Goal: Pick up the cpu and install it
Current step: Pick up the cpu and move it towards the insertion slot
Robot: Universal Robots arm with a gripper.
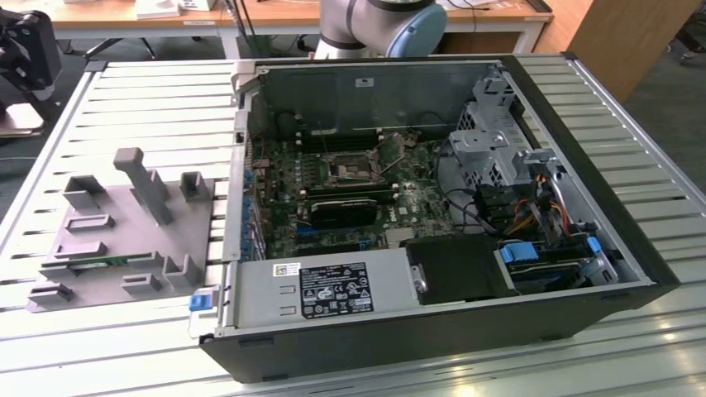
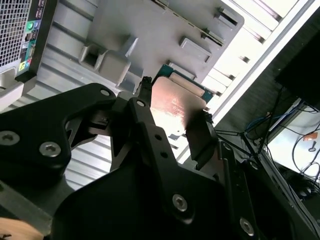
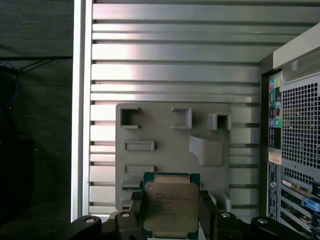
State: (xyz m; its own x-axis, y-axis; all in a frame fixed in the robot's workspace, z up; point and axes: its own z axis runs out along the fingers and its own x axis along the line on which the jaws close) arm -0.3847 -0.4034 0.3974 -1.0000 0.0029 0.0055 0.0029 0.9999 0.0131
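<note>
Jaws closed on the cpu [image 3: 170, 204], one finger on each of two opposite edges, shiny metal top facing the first wrist camera. In the second wrist view the cpu [image 2: 177, 97] sits pinched between the two black fingers [image 2: 200, 135]. The grip looks square, not skewed.

The cpu hangs over the grey holder tray [image 3: 165, 132] on the slatted metal desk [image 3: 175, 55], near one tray edge and apparently lifted clear of it. The open computer case [image 1: 441, 331] lies just beside the tray [image 1: 121, 240]. Its back panel with ports shows in the first wrist view [image 3: 295, 135].

Judgement: step in hand is carrying the held chip to the socket [image 1: 355, 169], mid-board inside the case.

Doing it well:
- Keep the chip flat and grip only on the edges, no more squeeze than needed.
- Go in over the case wall with clearance; drive cage [image 1: 485, 124] and cables [image 1: 541, 207] are beyond the socket, away from the path.
- Match chip corner and notches to the socket before lowering, then go straight down, no sliding or pressing.
- Can't tell whether the socket latch frame is up; too small. Risk if misaligned: bent pins.
</note>
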